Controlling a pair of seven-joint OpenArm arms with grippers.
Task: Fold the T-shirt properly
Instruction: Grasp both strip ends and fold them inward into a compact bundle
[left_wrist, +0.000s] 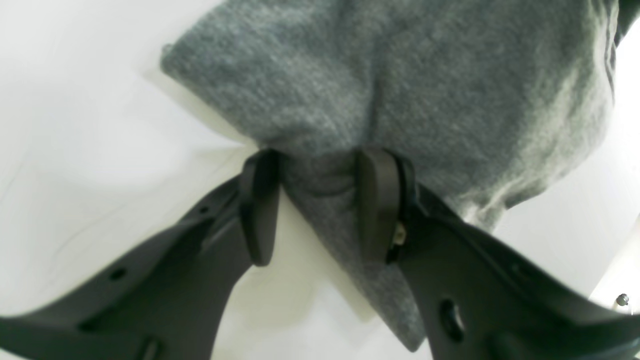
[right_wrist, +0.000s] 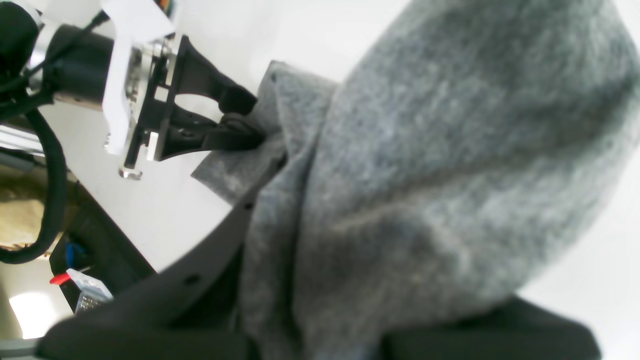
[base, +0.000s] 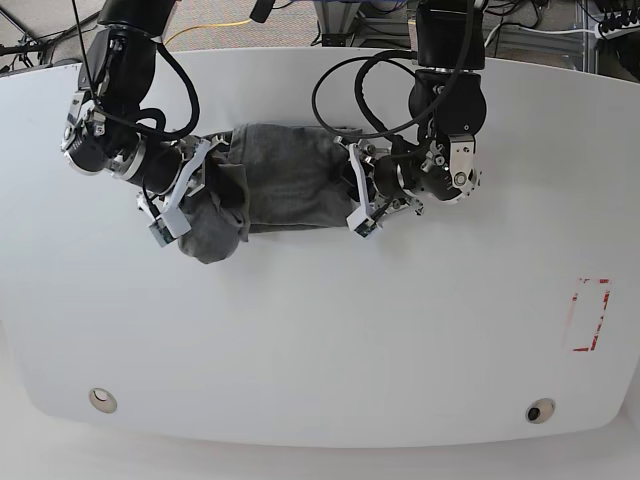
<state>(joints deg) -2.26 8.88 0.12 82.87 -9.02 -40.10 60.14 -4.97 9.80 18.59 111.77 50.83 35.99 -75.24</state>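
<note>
On the white desk (base: 320, 330), toward its far edge, you have the T-shirt (base: 285, 185) bunched into a wrinkled grey band stretched between your two arms. One end sags into a rounded lump near the left side of the base view, close to your right arm, and the other end stays wide up to your left arm on the right of that view.

Your left arm curls down from the far edge with its black cable looped above it. Its left tool (left_wrist: 320, 200) has a fold of grey cloth gathered between the two dark pads (left_wrist: 260, 205), which sit a little apart with the fabric pinched and creased where they meet it; the rest of the shirt spreads away from them across the desk, and a pointed corner of cloth hangs back toward the wrist. You can see the same hold from the right wrist view, where the left tool (right_wrist: 250, 132) bites the shirt's edge.

Your right tool (base: 205, 185) is largely buried: grey cloth is draped over the black fingers (right_wrist: 200, 260) in the right wrist view, so you cannot tell whether it is clamped or slack.

Near the desk's right edge lies a red dashed rectangle (base: 590, 315).
</note>
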